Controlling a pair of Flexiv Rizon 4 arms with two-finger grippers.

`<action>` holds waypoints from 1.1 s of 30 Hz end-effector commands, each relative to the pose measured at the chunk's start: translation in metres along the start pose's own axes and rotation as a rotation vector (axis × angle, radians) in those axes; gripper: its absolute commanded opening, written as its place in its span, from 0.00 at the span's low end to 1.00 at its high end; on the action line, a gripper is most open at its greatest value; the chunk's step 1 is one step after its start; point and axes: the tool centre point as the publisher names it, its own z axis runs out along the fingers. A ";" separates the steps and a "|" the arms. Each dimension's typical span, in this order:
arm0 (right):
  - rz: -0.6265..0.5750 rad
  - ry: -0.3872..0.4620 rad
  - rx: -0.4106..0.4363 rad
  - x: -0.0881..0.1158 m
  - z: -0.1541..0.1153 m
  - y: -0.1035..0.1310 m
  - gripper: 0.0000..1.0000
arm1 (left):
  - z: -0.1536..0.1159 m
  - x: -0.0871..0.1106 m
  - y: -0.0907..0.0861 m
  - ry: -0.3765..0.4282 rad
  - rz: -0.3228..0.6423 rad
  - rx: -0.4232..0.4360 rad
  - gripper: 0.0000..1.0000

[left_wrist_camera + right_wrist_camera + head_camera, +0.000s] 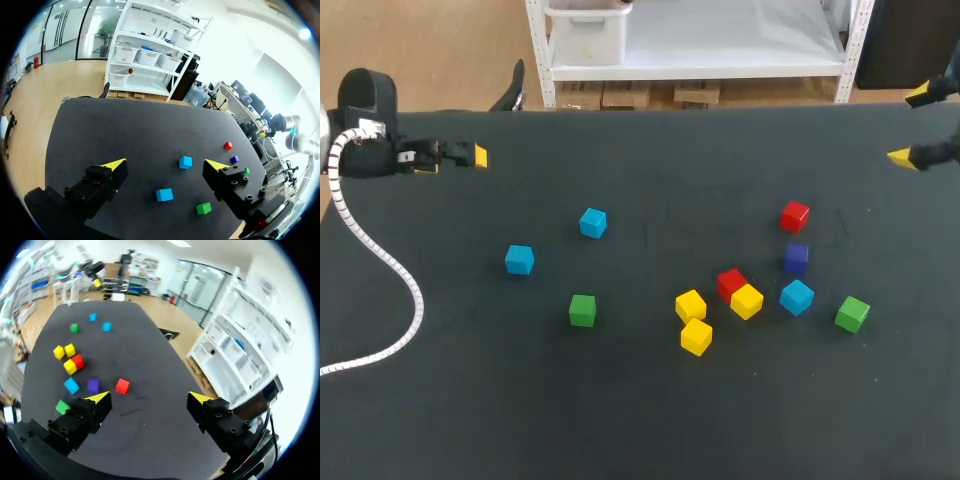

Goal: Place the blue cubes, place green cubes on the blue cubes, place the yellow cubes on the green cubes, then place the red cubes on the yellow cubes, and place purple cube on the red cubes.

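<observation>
left hand (165, 163) and right hand (148, 396) each stand wide open over the black table (620, 420), holding nothing.

— Where's the head camera?
— High and behind, facing down on the whole table (520, 420).
— And the wrists?
— Low, at opposite table ends. The left gripper (166, 163) and right gripper (150, 397) face inward, and the cubes (691, 305) far ahead of them appear in all three views.
</observation>
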 end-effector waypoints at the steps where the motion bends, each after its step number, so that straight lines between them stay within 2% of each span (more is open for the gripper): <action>1: -0.087 -0.071 -0.340 0.004 0.000 -0.005 1.00 | 0.000 -0.001 -0.002 0.005 -0.002 -0.009 1.00; 4: -0.134 -0.098 -0.382 0.006 0.000 -0.008 1.00 | 0.000 -0.001 -0.002 0.005 -0.002 -0.009 1.00; 6: -0.145 -0.090 -0.407 0.011 0.001 -0.012 1.00 | 0.000 -0.001 -0.002 0.005 -0.002 -0.009 1.00; 11: -0.144 -0.140 -0.468 0.028 0.002 -0.019 1.00 | 0.000 -0.001 -0.002 0.005 -0.002 -0.009 1.00; 20: -0.220 -0.181 -0.589 0.041 0.000 -0.015 1.00 | 0.000 -0.001 -0.002 0.005 -0.002 -0.009 1.00; 25: -0.214 -0.184 -0.614 0.048 -0.001 -0.009 1.00 | 0.000 -0.001 -0.002 0.005 -0.002 -0.009 1.00; 33: -0.207 -0.192 -0.606 0.050 -0.006 -0.004 1.00 | 0.000 -0.001 -0.002 0.005 -0.002 -0.009 1.00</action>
